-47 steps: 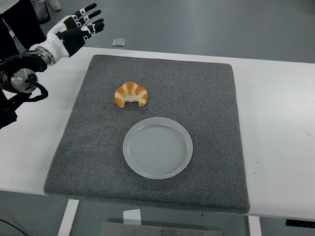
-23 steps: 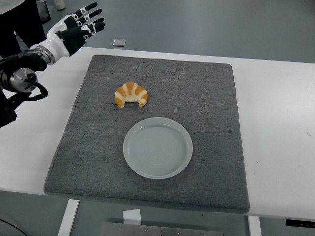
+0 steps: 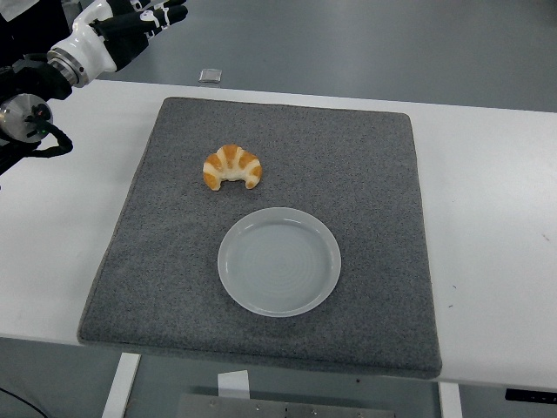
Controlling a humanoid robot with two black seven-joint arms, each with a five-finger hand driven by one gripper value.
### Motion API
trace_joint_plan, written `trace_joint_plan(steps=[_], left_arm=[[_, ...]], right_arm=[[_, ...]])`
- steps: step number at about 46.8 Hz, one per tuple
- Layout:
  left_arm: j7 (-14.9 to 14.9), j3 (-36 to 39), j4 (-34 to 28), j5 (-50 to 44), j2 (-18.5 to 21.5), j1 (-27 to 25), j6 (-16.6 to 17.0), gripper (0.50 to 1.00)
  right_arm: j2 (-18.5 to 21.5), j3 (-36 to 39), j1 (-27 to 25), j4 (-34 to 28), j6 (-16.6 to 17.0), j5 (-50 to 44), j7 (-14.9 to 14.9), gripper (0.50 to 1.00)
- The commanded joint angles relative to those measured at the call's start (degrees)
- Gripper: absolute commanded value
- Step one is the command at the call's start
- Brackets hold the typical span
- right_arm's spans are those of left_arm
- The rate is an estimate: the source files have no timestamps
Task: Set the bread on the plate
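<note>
A golden croissant (image 3: 232, 166) lies on the grey mat, just above and to the left of an empty white plate (image 3: 278, 261). The two are apart, with a narrow strip of mat between them. My left hand (image 3: 144, 19) is raised at the picture's top left corner, far from the croissant and partly cut off by the top edge. Its fingers are stretched out and hold nothing. The right arm does not show.
The grey mat (image 3: 374, 174) covers most of the white table (image 3: 492, 200). A small grey object (image 3: 210, 75) lies on the floor beyond the table's far edge. Dark clothing shows at the top left corner.
My left hand has risen and drawn back toward the top left corner, so its fingers now sit partly out of frame. The croissant and plate have not moved.
</note>
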Motion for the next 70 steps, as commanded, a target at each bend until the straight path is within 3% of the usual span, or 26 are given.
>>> trace_joint_plan(steps=[1, 8, 12, 19, 24, 31, 36, 51, 70], left_arm=[[0.0, 0.1, -5.1, 4.6, 2.0, -0.5, 3.5, 0.975], [0.0, 0.1, -12.0, 22.4, 3.9, -1.3, 12.8, 0.971], [0.4, 0.3, -14.6, 29.7, 4.2, -1.6, 15.4, 0.971], [1.8, 4.1, -18.3, 33.3, 6.8, -3.0, 15.5, 0.966], [3.6, 12.2, -18.3, 33.3, 7.0, -7.0, 15.5, 0.962], [3.7, 25.5, -18.1, 33.3, 6.8, -13.3, 16.2, 0.960], [3.7, 30.9, -17.6, 33.4, 6.1, -14.8, 16.5, 0.956], [3.6, 32.7, -10.0, 42.2, 0.2, -11.1, 20.6, 0.945], [2.2, 32.2, -0.9, 42.5, -6.1, -6.9, 20.8, 0.943]], right_arm=[[0.0, 0.0, 0.0, 0.0, 0.0, 0.0, 0.0, 0.952], [0.0, 0.0, 0.0, 0.0, 0.1, 0.0, 0.0, 0.952], [0.0, 0.0, 0.0, 0.0, 0.1, 0.0, 0.0, 0.952], [0.0, 0.0, 0.0, 0.0, 0.1, 0.0, 0.0, 0.952], [0.0, 0.0, 0.0, 0.0, 0.1, 0.0, 0.0, 0.952], [0.0, 0.0, 0.0, 0.0, 0.1, -0.1, 0.0, 0.952], [0.0, 0.0, 0.0, 0.0, 0.1, 0.0, 0.0, 0.952], [0.0, 0.0, 0.0, 0.0, 0.1, 0.0, 0.0, 0.952], [0.0, 0.0, 0.0, 0.0, 0.1, -0.1, 0.0, 0.952]])
